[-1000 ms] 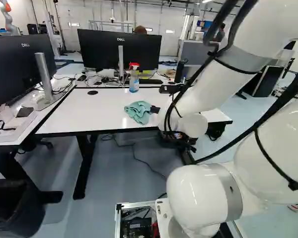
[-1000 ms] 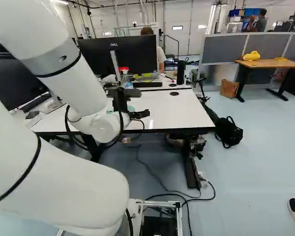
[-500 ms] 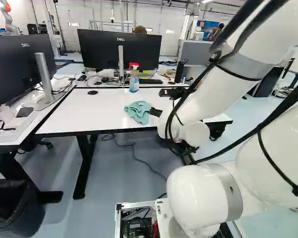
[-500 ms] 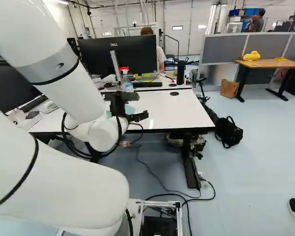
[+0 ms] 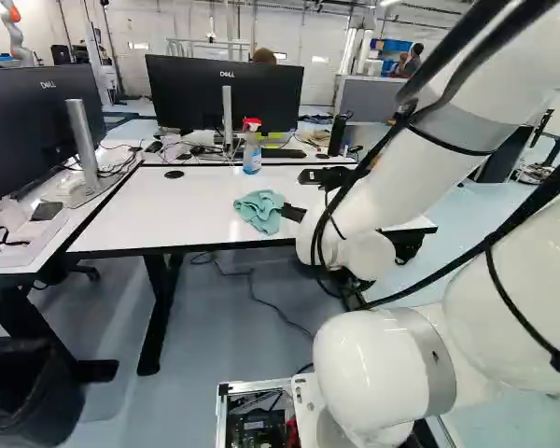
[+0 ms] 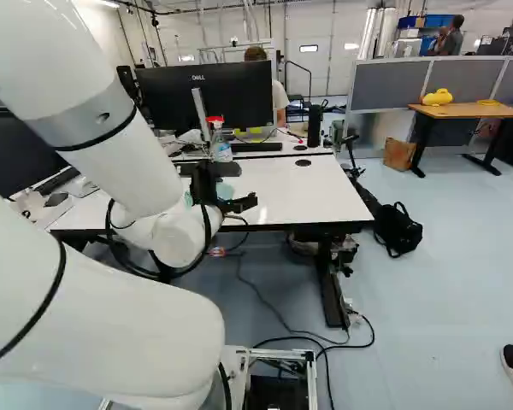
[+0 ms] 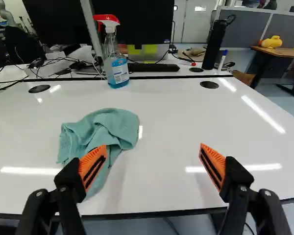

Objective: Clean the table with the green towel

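A: Towel (image 7: 100, 128)?
B: Crumpled on the white table (image 7: 161, 127), partly behind one orange pad (image 7: 89, 159); contact cannot be told.
A: Gripper (image 5: 291, 213)?
B: Fingers spread well apart.
A: Beyond?
B: Spray bottle (image 7: 116, 66), upright near the table's far edge; keyboard (image 7: 154, 68) past it.

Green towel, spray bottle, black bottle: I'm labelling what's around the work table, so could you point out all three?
Green towel (image 7: 107, 131): wrist view, on the crumpled cloth's middle.
Spray bottle (image 5: 252, 157): left base view, on its body below the red top.
Black bottle (image 6: 315, 126): right base view, on its upright body.
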Tool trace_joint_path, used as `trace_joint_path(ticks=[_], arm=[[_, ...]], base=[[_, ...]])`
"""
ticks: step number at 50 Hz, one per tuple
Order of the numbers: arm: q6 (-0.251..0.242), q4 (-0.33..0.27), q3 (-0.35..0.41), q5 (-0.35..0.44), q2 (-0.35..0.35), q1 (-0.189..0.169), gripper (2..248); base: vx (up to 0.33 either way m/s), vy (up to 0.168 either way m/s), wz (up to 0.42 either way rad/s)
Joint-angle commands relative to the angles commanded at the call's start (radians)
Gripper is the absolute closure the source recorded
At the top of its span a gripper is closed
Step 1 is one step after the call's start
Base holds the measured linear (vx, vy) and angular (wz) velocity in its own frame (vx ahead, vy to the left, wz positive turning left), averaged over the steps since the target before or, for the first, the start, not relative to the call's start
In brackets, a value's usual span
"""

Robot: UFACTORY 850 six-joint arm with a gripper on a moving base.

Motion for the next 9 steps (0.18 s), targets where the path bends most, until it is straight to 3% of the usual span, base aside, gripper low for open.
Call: trace_joint_path(ticks=[9], arm=[[0.0,0.0,0.0,0.0,0.0,0.0,3]], base=[[0.0,0.0,0.0]])
